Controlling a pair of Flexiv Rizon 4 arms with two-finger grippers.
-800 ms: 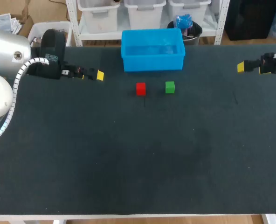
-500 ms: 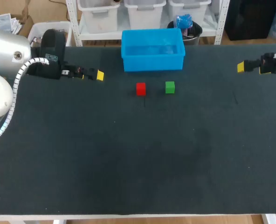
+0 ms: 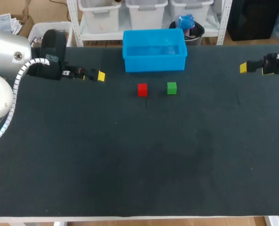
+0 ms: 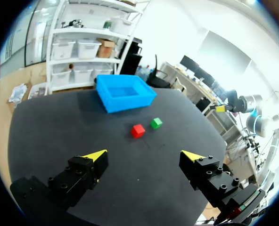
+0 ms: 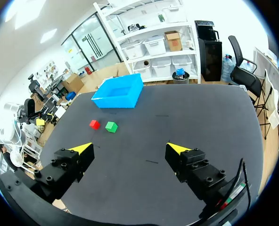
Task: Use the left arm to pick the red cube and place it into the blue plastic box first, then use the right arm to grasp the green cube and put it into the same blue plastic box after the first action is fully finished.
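A dark table (image 3: 130,165) seen from above. On its far half sit a red cube (image 3: 142,89) and a green cube (image 3: 172,88), near each other but apart (red on the left). Well out to either side hang the left gripper (image 4: 144,155) and the right gripper (image 5: 129,149), each with fingers spread wide. Just behind the cubes, at the far edge, stands the blue plastic box (image 3: 153,63).

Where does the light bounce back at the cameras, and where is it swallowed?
Head view: the blue plastic box shows a pale sheen inside; the dark table gives no glare. Left wrist view: the red cube and green cube are evenly lit, shadows faint.
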